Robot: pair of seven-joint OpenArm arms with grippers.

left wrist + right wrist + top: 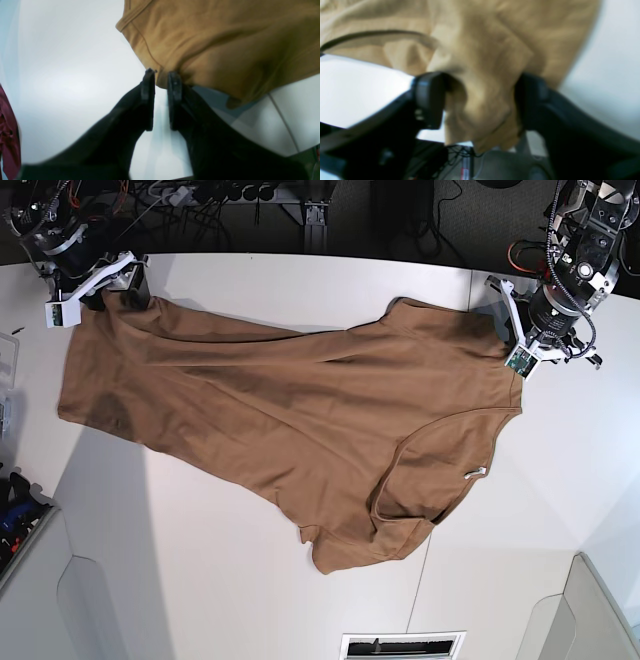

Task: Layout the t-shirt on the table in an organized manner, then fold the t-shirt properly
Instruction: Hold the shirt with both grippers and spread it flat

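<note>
The tan-brown t-shirt (pixel 300 410) lies spread and wrinkled across the white table (pixel 200 580), running from the far left to the right. Its collar with a small white tag (pixel 478 472) is at the right. My left gripper (pixel 520 348) is at the shirt's right edge. In the left wrist view this left gripper (pixel 161 77) is slightly open at the hem of the t-shirt (pixel 225 45). My right gripper (pixel 130 290) is at the far-left corner. In the right wrist view the right gripper (pixel 480 100) stands wide open with the t-shirt (pixel 482 50) bunched loosely between its fingers.
Cables and power strips (pixel 200 195) run beyond the table's far edge. A thin dark seam (pixel 425 555) crosses the tabletop at the front right. A dark red cloth (pixel 8 140) shows at the left wrist view's left edge. Blue items (pixel 15 515) sit off the left side.
</note>
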